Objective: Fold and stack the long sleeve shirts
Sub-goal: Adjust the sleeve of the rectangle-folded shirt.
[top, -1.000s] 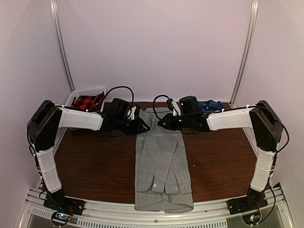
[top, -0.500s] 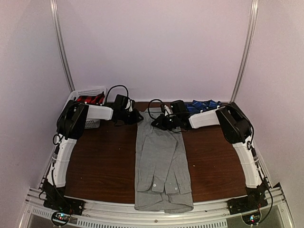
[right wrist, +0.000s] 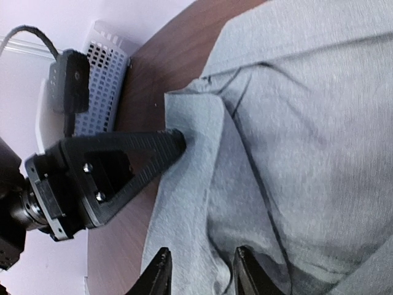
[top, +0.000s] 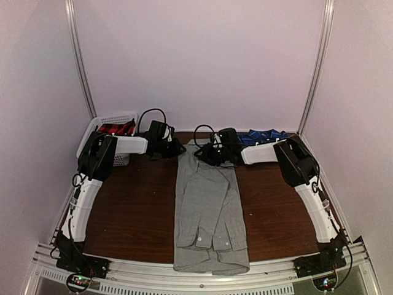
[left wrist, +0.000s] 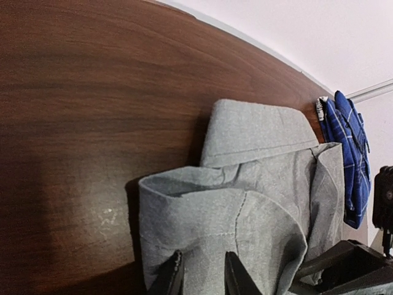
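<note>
The light grey shirt (top: 209, 209) lies lengthwise down the middle of the table, sleeves folded in and collar at the far end. My left gripper (top: 179, 149) is at its far left shoulder. In the left wrist view its narrow-set fingers (left wrist: 172, 278) are part open at a raised fold of the grey shirt (left wrist: 258, 203). My right gripper (top: 199, 155) is just right of it, over the collar end. Its fingers (right wrist: 245, 273) stand apart, open, with creased grey fabric (right wrist: 295, 123) between them. The dark blue plaid shirt (top: 265, 135) lies bunched at the back right, behind the right arm.
A white slatted basket (top: 113, 117) holding red plaid cloth (top: 113, 128) stands at the back left corner. Brown table top (top: 129, 209) shows on both sides of the grey shirt. White walls close in the back and sides. The shirt's hem hangs over the front rail.
Both arms have dropped and stretched toward the back, bringing the grippers down onto the far end of the grey shirt. The shirt itself has barely shifted.
</note>
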`<state>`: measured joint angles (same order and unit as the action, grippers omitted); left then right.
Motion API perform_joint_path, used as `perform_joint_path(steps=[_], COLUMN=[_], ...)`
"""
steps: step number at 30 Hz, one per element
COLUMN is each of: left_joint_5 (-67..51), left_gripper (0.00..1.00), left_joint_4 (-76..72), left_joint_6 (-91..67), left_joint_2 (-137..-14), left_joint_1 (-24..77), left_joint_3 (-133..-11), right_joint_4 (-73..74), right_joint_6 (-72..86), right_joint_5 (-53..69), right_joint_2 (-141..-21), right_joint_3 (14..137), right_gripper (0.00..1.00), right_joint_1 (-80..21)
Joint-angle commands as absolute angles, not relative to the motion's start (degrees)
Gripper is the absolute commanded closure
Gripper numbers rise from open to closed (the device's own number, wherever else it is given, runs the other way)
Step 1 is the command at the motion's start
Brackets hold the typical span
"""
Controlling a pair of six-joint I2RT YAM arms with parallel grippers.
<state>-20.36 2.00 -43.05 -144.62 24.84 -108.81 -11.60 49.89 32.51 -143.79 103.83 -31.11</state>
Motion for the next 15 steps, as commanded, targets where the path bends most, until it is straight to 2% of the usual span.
perform_joint_path(steps=[1, 10, 15], left_joint_5=[-20.5, -19.5, -21.0], left_gripper=[0.75, 0.73, 0.73], left_joint_4=[3.9, 9.0, 12.1], left_joint_6=[-43.3, -40.4, -38.6], left_joint_2=[-147.0, -146.0, -145.3], left_joint_1=[24.3, 24.0, 23.7], left_joint_3=[-109.8, -115.5, -120.7], right_joint_4=[-8.8, -6.3, -4.2], right_joint_6=[51.5, 48.2, 44.0], right_joint_5=[29.2, 33.4, 34.2], right_joint_2=[-146.7, -145.0, -138.3], right_joint_3=[109.9, 115.3, 111.2], right_gripper=[0.62, 0.6, 0.59], right_joint_1=[-30.3, -29.4, -29.5])
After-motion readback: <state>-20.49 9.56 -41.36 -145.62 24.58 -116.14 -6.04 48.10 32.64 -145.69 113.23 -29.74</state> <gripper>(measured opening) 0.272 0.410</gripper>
